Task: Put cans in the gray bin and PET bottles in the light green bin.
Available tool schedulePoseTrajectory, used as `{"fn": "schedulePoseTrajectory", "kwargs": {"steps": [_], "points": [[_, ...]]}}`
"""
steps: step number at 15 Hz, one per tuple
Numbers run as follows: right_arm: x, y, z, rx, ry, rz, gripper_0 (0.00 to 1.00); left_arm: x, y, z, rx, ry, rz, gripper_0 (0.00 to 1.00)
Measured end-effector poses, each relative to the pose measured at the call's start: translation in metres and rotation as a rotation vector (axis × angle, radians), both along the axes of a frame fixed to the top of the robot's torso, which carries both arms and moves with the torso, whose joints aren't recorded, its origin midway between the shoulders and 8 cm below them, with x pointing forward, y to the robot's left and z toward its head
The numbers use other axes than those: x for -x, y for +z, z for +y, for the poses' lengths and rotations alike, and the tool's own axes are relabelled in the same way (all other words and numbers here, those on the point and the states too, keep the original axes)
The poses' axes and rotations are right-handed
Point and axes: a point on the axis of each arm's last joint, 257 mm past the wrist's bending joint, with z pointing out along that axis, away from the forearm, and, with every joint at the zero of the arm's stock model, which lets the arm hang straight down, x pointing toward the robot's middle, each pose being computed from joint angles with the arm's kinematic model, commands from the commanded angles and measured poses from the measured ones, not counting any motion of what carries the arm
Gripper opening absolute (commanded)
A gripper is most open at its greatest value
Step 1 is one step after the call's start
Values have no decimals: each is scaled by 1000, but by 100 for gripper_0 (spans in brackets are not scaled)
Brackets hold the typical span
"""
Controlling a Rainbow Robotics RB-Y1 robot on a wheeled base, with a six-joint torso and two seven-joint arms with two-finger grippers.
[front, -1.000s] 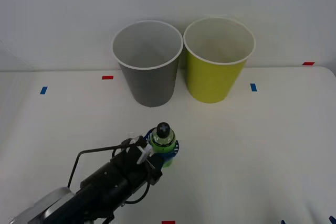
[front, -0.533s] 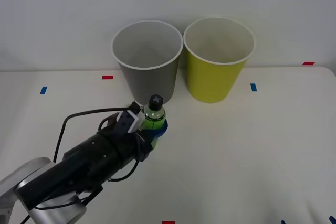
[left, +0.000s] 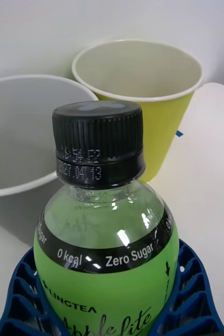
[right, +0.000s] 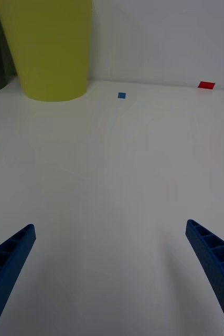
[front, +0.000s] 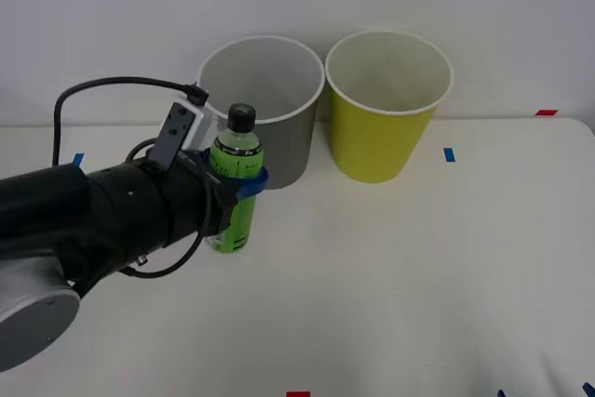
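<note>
My left gripper (front: pixel 238 183) is shut on the PET bottle (front: pixel 233 157), a small green bottle with a black cap (left: pixel 98 135). It holds the bottle upright just in front of the gray bin (front: pixel 270 151), toward that bin's left side. In the left wrist view the blue fingers (left: pixel 191 294) cup the bottle's body (left: pixel 105 262), with the gray bin's rim (left: pixel 17 190) and the light green bin (left: pixel 161 118) behind it. The light green bin (front: pixel 383 141) stands right of the gray one, almost touching it. My right gripper (right: pixel 112 273) hangs open over bare table near the front right.
Both bins stand at the back of the white table (front: pixel 418 267), against a white wall. Small tape marks lie on the table: red (front: pixel 191 137), blue (front: pixel 449 154), blue (front: pixel 77 160), red (front: pixel 546 112). A black cable (front: pixel 102 86) loops above my left arm.
My left arm has lifted the bottle and carried it leftward and back, from mid-table to just before the gray bin. The right gripper has not moved.
</note>
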Motion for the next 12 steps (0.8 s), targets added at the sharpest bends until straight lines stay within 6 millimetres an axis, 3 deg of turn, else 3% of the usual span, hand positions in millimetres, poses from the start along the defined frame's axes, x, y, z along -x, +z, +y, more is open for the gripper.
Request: {"fn": "schedulePoseTrajectory", "kwargs": {"steps": [3, 7, 12], "points": [[0, 0, 0, 0, 0, 0, 100, -10, 37, 10, -56, 8, -3, 0], [0, 0, 0, 0, 0, 0, 100, -29, 100, 24, -46, 59, -47, 0], [0, 0, 0, 0, 0, 0, 100, -51, 150, 22, -11, 47, -95, 0]]}}
